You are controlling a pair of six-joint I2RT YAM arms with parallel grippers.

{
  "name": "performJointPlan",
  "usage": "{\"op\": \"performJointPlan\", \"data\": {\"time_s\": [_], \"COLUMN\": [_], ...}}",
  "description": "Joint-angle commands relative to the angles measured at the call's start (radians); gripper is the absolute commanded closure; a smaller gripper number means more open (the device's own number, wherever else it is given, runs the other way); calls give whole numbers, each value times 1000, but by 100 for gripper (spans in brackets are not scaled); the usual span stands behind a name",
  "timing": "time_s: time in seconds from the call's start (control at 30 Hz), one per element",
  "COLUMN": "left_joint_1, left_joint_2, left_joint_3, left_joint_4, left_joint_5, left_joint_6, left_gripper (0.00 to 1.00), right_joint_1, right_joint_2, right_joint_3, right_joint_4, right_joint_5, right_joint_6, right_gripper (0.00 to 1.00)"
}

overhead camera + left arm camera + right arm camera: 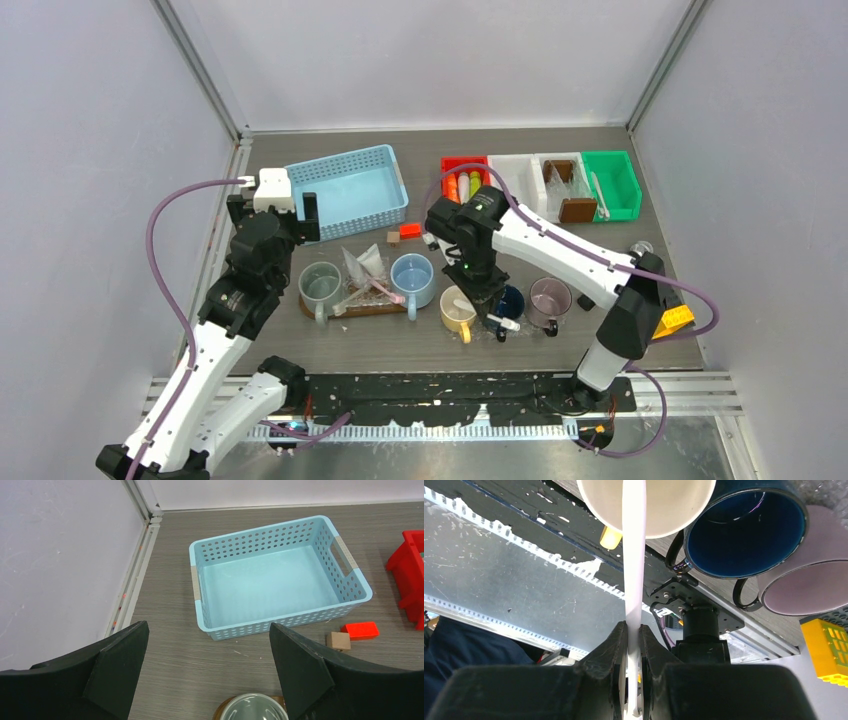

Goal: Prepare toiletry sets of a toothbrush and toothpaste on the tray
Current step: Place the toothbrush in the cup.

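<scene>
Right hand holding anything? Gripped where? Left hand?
Right hand pinches the white toothbrush near one end; the far end reaches the yellow mug. Left hand open, empty.

No text I can read from here.
Blue basket, coloured bins right of it, mugs in front of it: all plain to me.

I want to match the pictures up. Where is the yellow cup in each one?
Top view: yellow cup sits low in the picture, near the middle.
Left wrist: not in it.
Right wrist: yellow cup at the top edge, middle.
Shared landmark: the dark blue cup right beside it.
</scene>
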Motion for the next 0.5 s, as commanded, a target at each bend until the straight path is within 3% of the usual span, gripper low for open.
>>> {"op": "performJointPlan", "data": {"time_s": [0.0,0.47], "left_joint_1": [8,8], "left_joint_2": [-2,-5], "left_joint_3": [-2,-3], "left_joint_4": [49,49], "left_joint_5": [-5,-7], "left_joint_6": [12,12], "left_gripper": [6,6], "right_joint_1": [4,4], "right_joint_2": [14,136], "right_joint_3": [-14,23], "right_joint_4": [-8,36], "right_joint_5": [-28,37], "right_joint_6": [10,-15], "right_gripper": [99,91]}}
